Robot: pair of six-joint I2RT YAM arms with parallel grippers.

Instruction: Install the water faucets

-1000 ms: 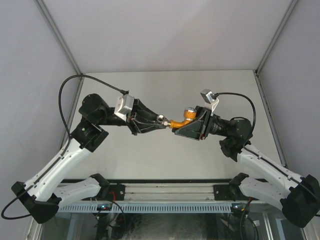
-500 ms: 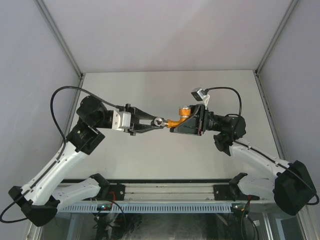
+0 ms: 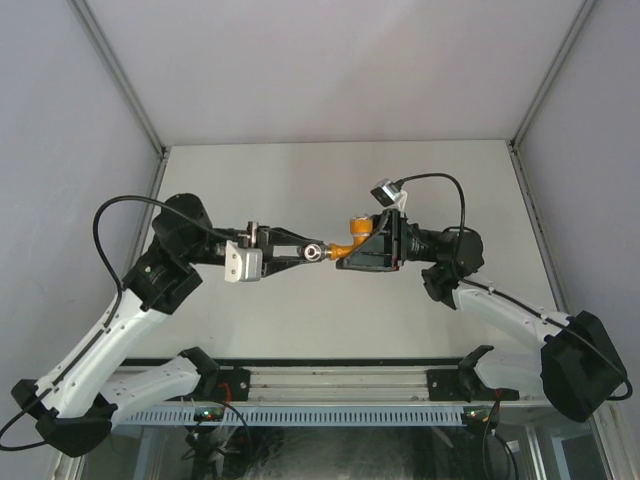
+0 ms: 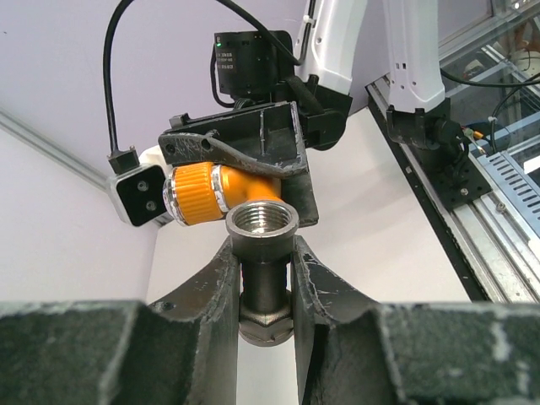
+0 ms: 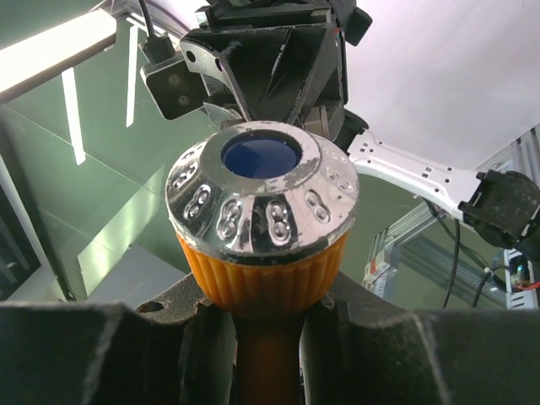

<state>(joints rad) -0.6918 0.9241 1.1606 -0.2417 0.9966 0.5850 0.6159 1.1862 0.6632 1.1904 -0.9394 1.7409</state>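
My left gripper (image 3: 305, 253) is shut on a grey metal threaded fitting (image 3: 316, 252), held above the table at mid-height. In the left wrist view the fitting (image 4: 261, 270) stands between the fingers with its open threaded end up. My right gripper (image 3: 358, 248) is shut on the orange tap body (image 3: 350, 240), whose spout end meets the fitting. In the left wrist view the orange tap (image 4: 221, 190) lies just behind the fitting's mouth. In the right wrist view the tap's chrome-capped orange knob (image 5: 262, 221) fills the middle, its stem clamped between the fingers.
The grey table (image 3: 330, 185) is walled on three sides by white panels. A metal rail (image 3: 340, 385) with the arm bases runs along the near edge. Cables loop from both wrist cameras.
Both wrists have rotated while the parts stayed together at the middle. The left wrist camera swung from above the arm to below it, and the right arm shifted slightly left.
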